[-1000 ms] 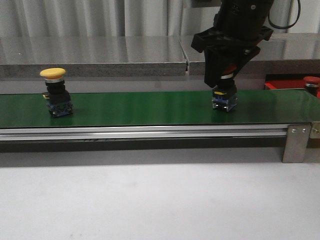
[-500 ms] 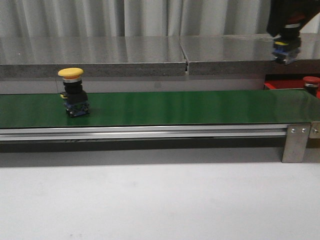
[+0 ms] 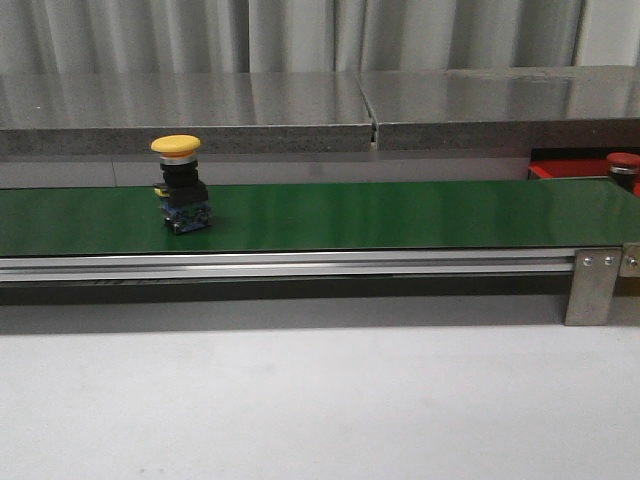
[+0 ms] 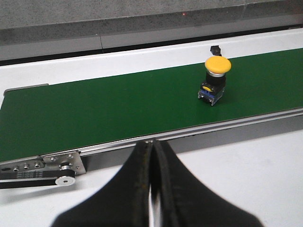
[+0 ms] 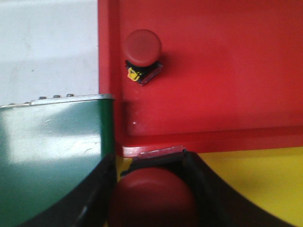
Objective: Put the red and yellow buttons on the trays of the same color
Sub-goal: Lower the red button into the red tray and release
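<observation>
Your right gripper [image 5: 151,189] clenches a red button [image 5: 152,198] above the red tray [image 5: 227,71], where 1 already sits at 11 o'clock; your left gripper [image 4: 152,156] is pinched shut, empty.

You see only a sliver of the red tray [image 3: 560,170] at the front view's right edge, behind the belt [image 3: 400,215]. The red button [image 3: 623,168] there is cut off below. In the right wrist view, the held button [image 5: 154,198] runs off the bottom edge.
</observation>
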Motion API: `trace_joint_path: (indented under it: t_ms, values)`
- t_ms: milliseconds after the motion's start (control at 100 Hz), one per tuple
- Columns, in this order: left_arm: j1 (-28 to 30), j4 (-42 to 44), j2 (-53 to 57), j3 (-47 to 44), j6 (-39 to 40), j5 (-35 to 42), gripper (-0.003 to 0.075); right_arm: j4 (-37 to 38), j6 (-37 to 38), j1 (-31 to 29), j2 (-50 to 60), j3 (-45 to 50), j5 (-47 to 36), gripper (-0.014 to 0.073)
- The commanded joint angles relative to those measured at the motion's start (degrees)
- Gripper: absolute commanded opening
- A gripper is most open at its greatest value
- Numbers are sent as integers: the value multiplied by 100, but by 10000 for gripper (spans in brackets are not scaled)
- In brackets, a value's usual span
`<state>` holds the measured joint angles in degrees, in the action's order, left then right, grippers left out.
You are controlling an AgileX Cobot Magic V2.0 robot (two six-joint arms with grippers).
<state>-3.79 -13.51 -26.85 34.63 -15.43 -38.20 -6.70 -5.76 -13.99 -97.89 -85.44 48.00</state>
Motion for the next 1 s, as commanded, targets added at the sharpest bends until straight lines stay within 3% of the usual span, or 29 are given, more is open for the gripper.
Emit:
trace_joint_path:
  t_ms: [0, 100, 590, 990]
  values:
    - [-56, -106, -20, 140, 9, 402, -19, -21, 38, -70, 298, 96, -774, 150]
    - [-56, -106, -20, 140, 9, 402, -19, -130, 38, -70, 260, 255, -1213, 150]
    - [-56, -106, -20, 140, 9, 402, -19, -586, 38, -70, -796, 152, -1618, 150]
    - [-56, -106, -20, 140, 9, 402, -19, -835, 38, -70, -1458, -485, -1523, 150]
